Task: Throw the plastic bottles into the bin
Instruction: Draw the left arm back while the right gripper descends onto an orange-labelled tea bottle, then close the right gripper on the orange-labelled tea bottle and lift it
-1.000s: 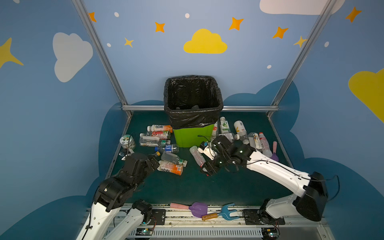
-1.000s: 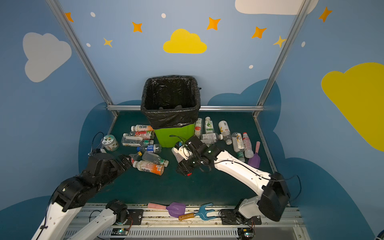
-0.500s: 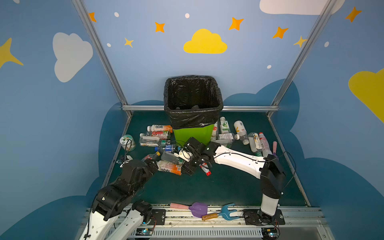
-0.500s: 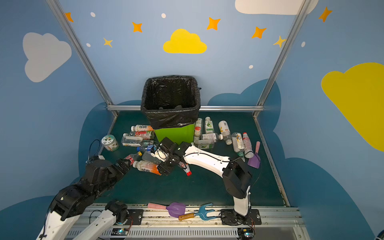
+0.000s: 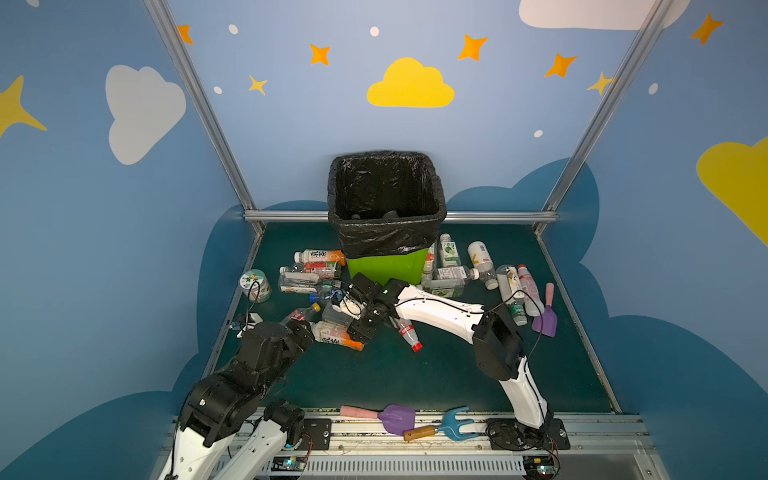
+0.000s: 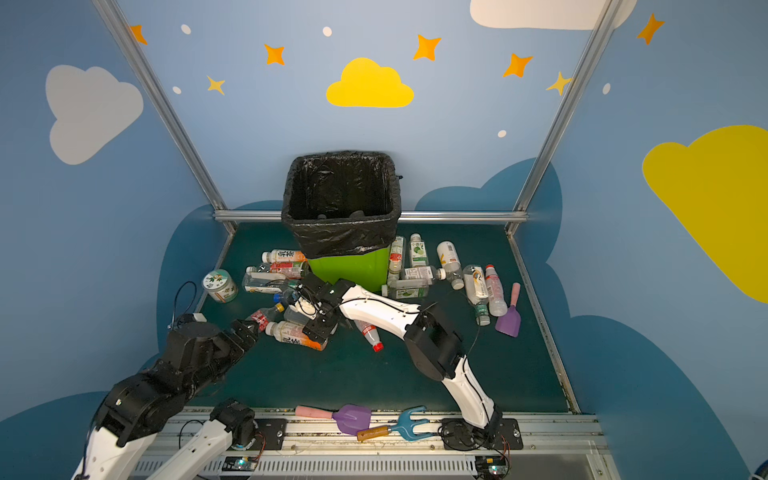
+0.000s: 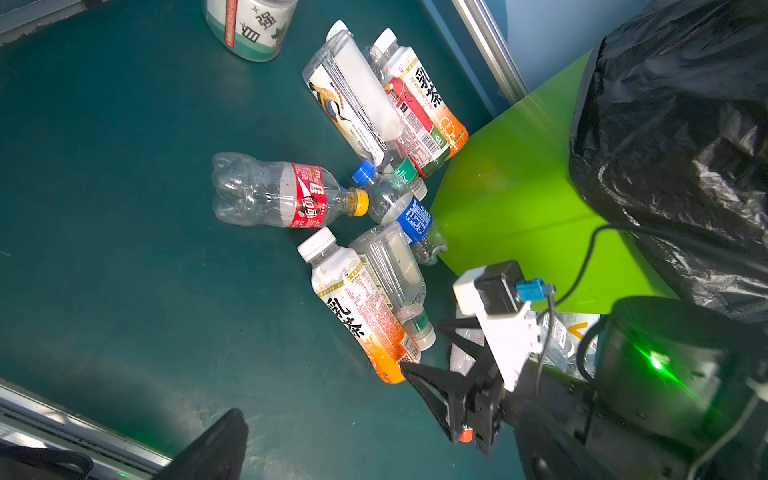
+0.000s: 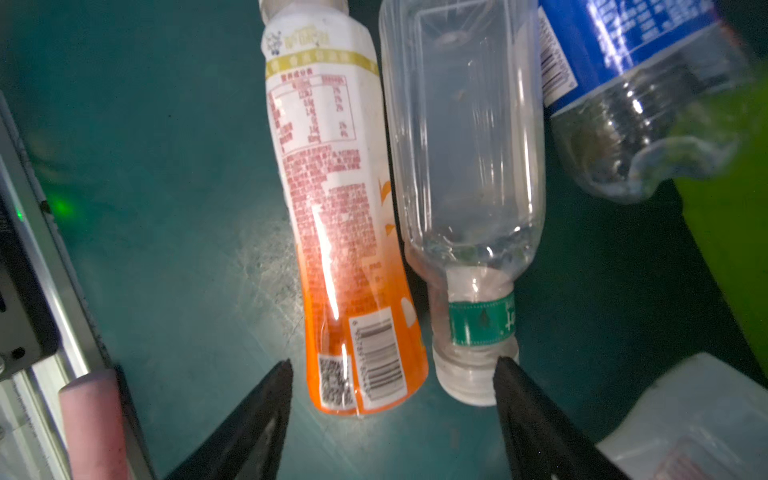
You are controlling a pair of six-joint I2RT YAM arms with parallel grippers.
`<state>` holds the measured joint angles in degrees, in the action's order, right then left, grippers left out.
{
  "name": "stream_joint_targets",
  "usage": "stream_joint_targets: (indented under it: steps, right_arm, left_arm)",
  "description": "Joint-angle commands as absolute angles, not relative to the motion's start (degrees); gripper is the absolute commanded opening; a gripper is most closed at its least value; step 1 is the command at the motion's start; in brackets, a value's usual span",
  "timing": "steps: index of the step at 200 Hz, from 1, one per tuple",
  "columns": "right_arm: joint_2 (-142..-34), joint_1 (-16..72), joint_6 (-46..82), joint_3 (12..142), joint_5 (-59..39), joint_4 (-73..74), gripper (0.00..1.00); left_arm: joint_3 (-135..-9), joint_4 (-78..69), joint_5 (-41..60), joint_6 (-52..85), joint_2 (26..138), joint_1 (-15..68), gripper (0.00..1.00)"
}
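Plastic bottles (image 5: 449,253) lie scattered on the dark green table (image 5: 374,382) round the foot of the bin (image 5: 386,270); none is held.
Right gripper (image 8: 395,363) stands spread and empty at the ends of two lying side by side, head to tail, before the bin; orange-labelled bottle (image 8: 349,232) points its base at the fingertips, white cap away; clear bottle (image 8: 469,166) points its cap at them; left gripper (image 6: 246,329) gapes empty beside a red-labelled bottle (image 6: 262,318).
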<state>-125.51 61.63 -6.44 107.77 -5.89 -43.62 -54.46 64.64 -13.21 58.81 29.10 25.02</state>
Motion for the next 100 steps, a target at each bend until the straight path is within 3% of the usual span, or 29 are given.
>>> stream_joint_targets:
  steps: [1, 100]
  right_arm:
    - [-127.6, 61.9, -7.2, 111.4, -5.8, -47.6, 0.75]
    - [-132.8, 63.1, -7.7, 116.3, -7.5, -52.1, 0.75]
  left_arm:
    - [-56.2, 67.7, -15.0, 58.3, 28.3, 24.8, 1.0]
    - [-57.7, 70.0, -18.3, 57.1, 26.9, 24.8, 1.0]
